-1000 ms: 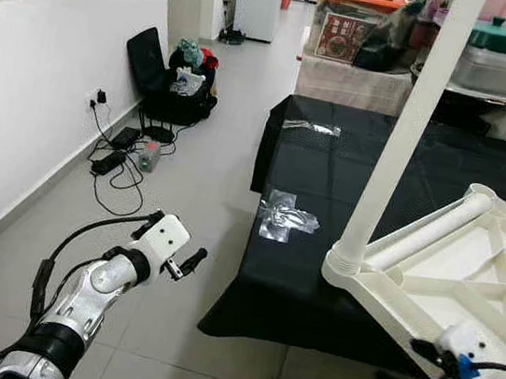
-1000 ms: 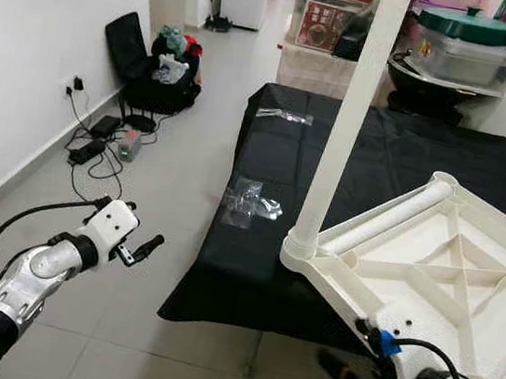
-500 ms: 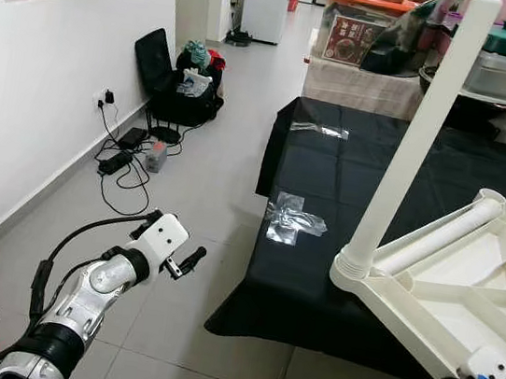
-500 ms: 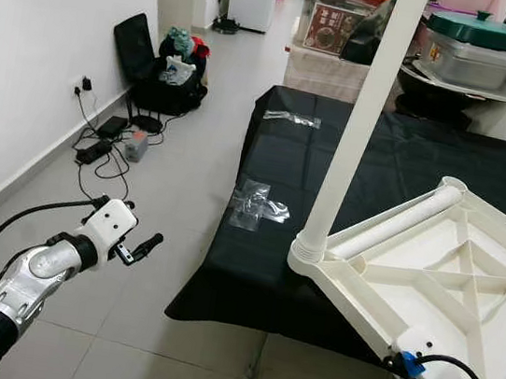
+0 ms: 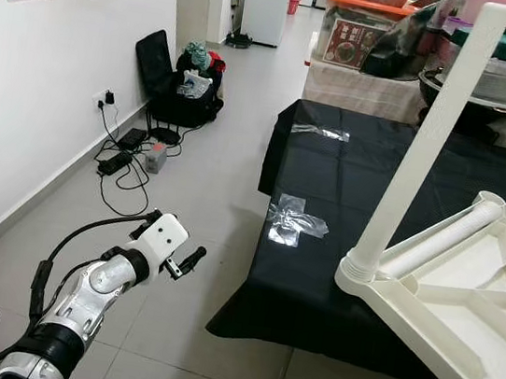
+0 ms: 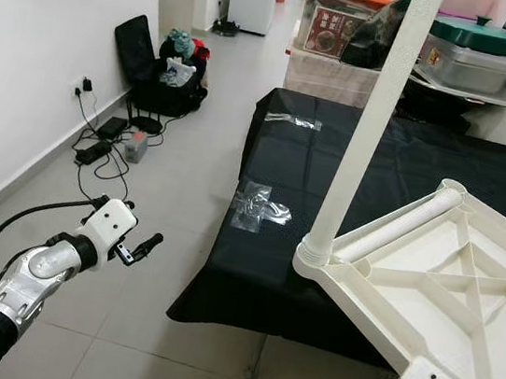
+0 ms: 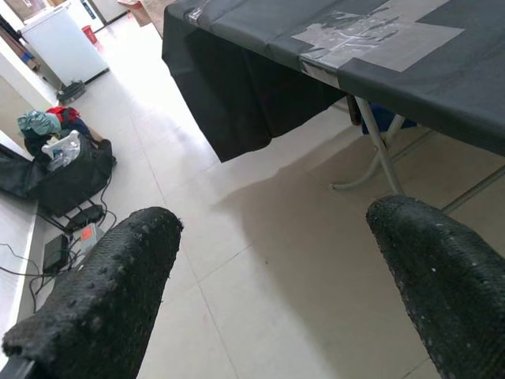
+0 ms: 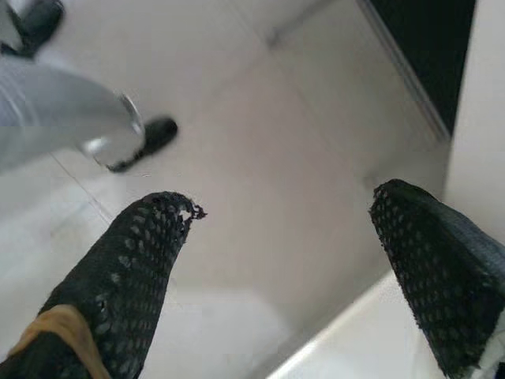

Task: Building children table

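The white children's table (image 6: 427, 289) lies upside down at the edge of the black-draped surface (image 5: 328, 191), one leg (image 5: 424, 148) standing up, while the left gripper (image 7: 272, 292) and right gripper (image 8: 284, 268) both hold fingers spread, empty, over the floor (image 5: 208, 174).

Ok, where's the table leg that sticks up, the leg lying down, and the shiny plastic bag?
upright leg (image 5: 424, 148), left eye view, middle of the shaft
lying leg (image 5: 442, 240), left eye view, middle of the tube
plastic bag (image 5: 292, 221), left eye view, its crumpled centre
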Robot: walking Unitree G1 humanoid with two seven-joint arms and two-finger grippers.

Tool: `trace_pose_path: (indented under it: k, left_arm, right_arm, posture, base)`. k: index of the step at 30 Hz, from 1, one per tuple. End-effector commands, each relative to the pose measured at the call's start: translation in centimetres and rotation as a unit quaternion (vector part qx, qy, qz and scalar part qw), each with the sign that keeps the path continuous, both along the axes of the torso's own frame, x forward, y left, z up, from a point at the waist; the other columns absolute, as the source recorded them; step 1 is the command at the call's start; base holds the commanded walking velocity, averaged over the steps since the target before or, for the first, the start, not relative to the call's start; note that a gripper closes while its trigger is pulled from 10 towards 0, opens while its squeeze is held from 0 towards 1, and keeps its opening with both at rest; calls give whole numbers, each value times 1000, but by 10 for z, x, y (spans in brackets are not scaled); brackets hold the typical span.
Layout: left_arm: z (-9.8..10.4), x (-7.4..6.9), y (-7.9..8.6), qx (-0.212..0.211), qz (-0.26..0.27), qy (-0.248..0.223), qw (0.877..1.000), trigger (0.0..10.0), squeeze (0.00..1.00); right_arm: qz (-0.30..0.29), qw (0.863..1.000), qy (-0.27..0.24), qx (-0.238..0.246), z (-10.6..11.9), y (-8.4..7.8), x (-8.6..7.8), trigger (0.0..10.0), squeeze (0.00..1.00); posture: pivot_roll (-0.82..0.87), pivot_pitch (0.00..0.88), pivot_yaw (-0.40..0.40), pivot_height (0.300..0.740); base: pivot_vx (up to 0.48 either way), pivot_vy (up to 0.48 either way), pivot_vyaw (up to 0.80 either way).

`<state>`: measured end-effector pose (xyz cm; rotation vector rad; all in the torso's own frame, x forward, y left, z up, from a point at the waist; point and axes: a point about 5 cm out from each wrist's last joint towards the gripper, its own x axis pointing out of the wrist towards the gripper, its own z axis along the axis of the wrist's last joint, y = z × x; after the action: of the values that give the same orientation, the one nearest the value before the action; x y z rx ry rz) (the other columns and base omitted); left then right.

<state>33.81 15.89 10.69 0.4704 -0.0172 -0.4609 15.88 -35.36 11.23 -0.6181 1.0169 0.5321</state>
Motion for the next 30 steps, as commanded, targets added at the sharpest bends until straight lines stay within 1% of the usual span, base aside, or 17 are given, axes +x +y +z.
trace_pose_path:
  k: [1,2,5,6,8,9,10,13,15,16,20,21,22,23,25,26,30]
  left_arm:
    - [-4,-2,0,0,3,10,1000,10000,0]
    - [-4,-2,-1,0,3,10,1000,10000,0]
    - [-4,-2,-1,0,3,10,1000,10000,0]
    - [-4,-2,-1,0,2,10,1000,10000,0]
    - [-5,-2,-2,0,1,11,1000,10000,0]
    - [-5,-2,-2,0,1,11,1000,10000,0]
    - [-5,-2,-3,1,0,11,1000,10000,0]
    - [-5,-2,-3,0,0,10,1000,10000,0]
    - [-5,-2,-3,0,0,10,1000,10000,0]
    - [-5,-2,-3,0,1,10,1000,10000,0]
    - [-6,-2,-2,2,1,12,1000,10000,0]
    - [-6,-2,-2,4,1,14,1000,10000,0]
    - [-6,-2,-2,4,1,14,1000,10000,0]
    - [-6,-2,-2,5,1,14,1000,10000,0]
    - [-6,-2,-2,5,1,14,1000,10000,0]
    - [-5,-1,-1,6,2,13,1000,10000,0]
    - [-4,-1,0,6,3,12,1000,10000,0]
  right_arm:
    - [-3,999,-4,-44,2,-11,2,10000,1000]
    - [-24,994,-40,-102,2,-24,13,10000,1000]
    - [-35,991,-61,-117,3,-28,19,10000,1000]
    - [-48,986,-91,-134,6,-32,28,10000,1000]
    - [-70,968,-168,-171,16,-38,48,10000,1000]
    - [-70,968,-168,-171,16,-38,48,10000,1000]
    - [-74,961,-193,-182,20,-40,54,10000,1000]
    - [-102,933,-275,-211,35,-43,75,10000,1000]
    - [-102,933,-275,-211,35,-43,75,10000,1000]
    - [-103,926,-293,-213,37,-42,81,10000,1000]
    - [-101,923,-305,-211,36,-39,87,10000,1000]
    - [-97,922,-311,-209,33,-36,92,10000,1000]
    - [-97,922,-311,-209,33,-36,92,10000,1000]
    - [-89,924,-313,-201,29,-29,98,10000,1000]
    - [-89,924,-313,-201,29,-29,98,10000,1000]
    - [-72,930,-314,-178,23,-18,103,10000,1000]
    - [-64,927,-331,-165,26,-12,106,10000,1000]
  posture:
    - [-23,0,-58,740]
    - [-18,0,-58,740]
    - [-18,0,-58,740]
    - [-17,0,-58,740]
    - [-12,0,-58,740]
    - [-12,0,-58,740]
    - [-12,0,-58,740]
    - [-9,0,-60,740]
    - [-9,0,-60,740]
    - [-9,0,-59,740]
    - [-8,0,-58,740]
    - [-4,0,-59,740]
    - [-4,0,-59,740]
    - [3,0,-63,740]
    - [3,0,-63,740]
    - [10,0,-65,740]
    - [7,0,-63,740]
  base:
    - [0,0,0]
    - [0,0,0]
    - [0,0,0]
    - [0,0,0]
    - [0,0,0]
    - [0,0,0]
    - [0,0,0]
    - [0,0,0]
    - [0,0,0]
    - [0,0,0]
    - [0,0,0]
    - [0,0,0]
    - [0,0,0]
    - [0,0,0]
    - [0,0,0]
    - [0,0,0]
    - [0,0,0]
